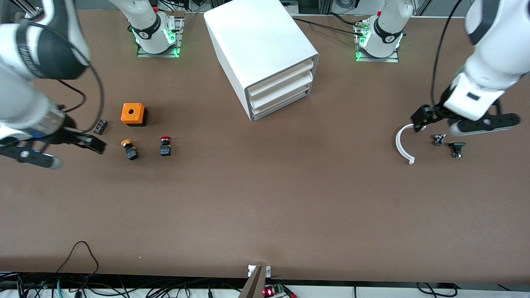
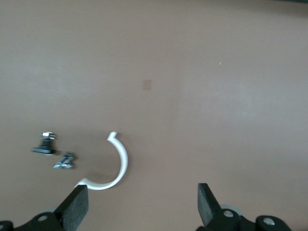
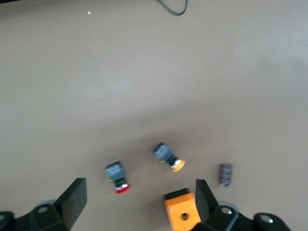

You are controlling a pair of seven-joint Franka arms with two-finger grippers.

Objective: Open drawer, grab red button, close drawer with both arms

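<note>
We begin from the table (image 1: 265, 215), then the cabinet (image 1: 265, 54), which stands between the two arm bases with its front turned a little toward the left arm's end. All its drawers are shut, so the drawer (image 1: 281, 92) under the top one is not yet pulled, and the first step is still to do.

The left gripper (image 1: 424, 120) hangs with its jaws wide and empty over the white arc (image 1: 403, 145), near the left arm's end. The right gripper (image 1: 85, 138) is also wide and empty, over the table at the right arm's end, beside the orange box (image 1: 133, 114).

The button (image 1: 165, 146) stands on the table, nearer to the camera than the orange box and just beside the orange-capped button (image 1: 130, 150).

To do the step well, we think the left gripper should come to the drawer's front edge square to it and pull straight along the cabinet's angle, slowly, so the cabinet does not slide. The right gripper can wait over the button.
</note>
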